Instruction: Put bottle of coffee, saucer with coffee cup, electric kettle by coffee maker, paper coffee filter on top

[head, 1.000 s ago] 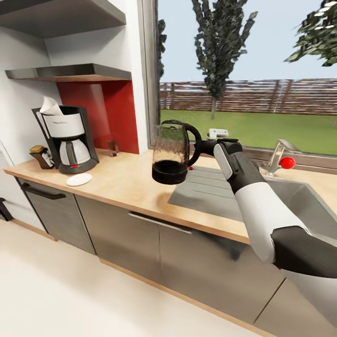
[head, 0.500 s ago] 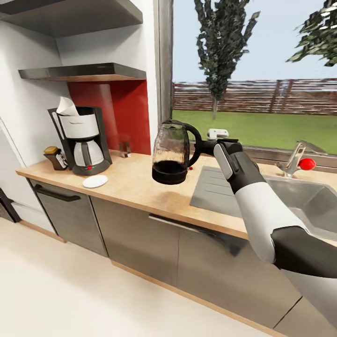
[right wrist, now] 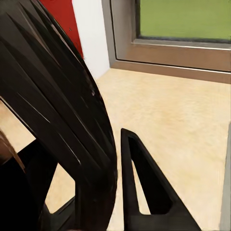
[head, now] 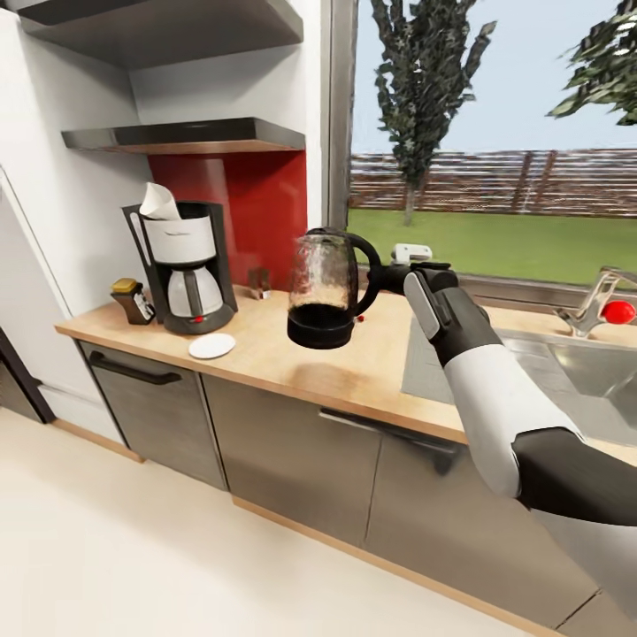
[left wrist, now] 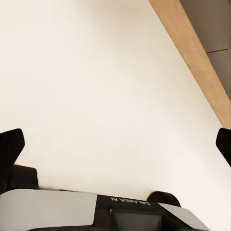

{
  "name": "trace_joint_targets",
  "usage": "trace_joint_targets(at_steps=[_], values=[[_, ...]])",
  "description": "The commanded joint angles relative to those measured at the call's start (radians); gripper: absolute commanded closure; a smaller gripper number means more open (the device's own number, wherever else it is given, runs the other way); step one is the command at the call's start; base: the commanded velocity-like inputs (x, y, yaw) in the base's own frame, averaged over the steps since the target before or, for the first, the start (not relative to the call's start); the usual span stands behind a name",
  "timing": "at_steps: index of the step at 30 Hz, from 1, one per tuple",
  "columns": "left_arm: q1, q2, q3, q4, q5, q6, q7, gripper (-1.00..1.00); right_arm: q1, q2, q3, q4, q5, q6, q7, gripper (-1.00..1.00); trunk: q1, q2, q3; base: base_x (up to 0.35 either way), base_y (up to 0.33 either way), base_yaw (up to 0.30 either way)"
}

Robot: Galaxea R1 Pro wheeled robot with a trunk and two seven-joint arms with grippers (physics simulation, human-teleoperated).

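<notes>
The electric kettle (head: 323, 287), a glass jug with a black base, hangs above the kitchen countertop (head: 354, 376). My right gripper (head: 389, 276) is shut on its looped handle (right wrist: 62, 106), with one finger (right wrist: 144, 183) beside the loop. Further left stands the coffee maker (head: 186, 265) with the paper coffee filter (head: 157, 202) on top. The bottle of coffee (head: 131, 301) sits at its left and the saucer (head: 212, 346) lies in front of it, bare. The kitchen shelf (head: 190, 135) hangs above. The coffee cup is out of view. My left gripper (left wrist: 115, 144) is open over pale floor.
A small glass object (head: 259, 283) stands against the red backsplash, right of the coffee maker. A steel sink (head: 575, 372) and a tap with a red knob (head: 610, 311) lie at the right. A window with a sill runs behind the counter. Grey cabinet fronts are below.
The whole head view has shifted: counter, coffee maker and sink slid right in the picture. The kettle in my right gripper is now closer to the coffee maker, over wood instead of the drainboard.
</notes>
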Motion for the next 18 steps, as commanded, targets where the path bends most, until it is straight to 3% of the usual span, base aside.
trace_joint_targets(at_steps=[1, 18], values=[[0.0, 0.0, 0.0, 0.0, 0.003, 0.004, -0.003, -1.0, -0.001, 0.0, 0.002, -0.001, -0.01, 0.004, -0.008, 1.0, 0.0, -0.001, -0.001, 0.156, 0.31, 0.0], [0.0, 0.001, 0.0, 0.0, 0.003, 0.004, -0.003, -1.0, 0.0, 0.0, 0.0, 0.0, -0.01, 0.002, -0.01, 1.0, 0.0, -0.001, -0.001, 0.248, 0.254, 0.0]])
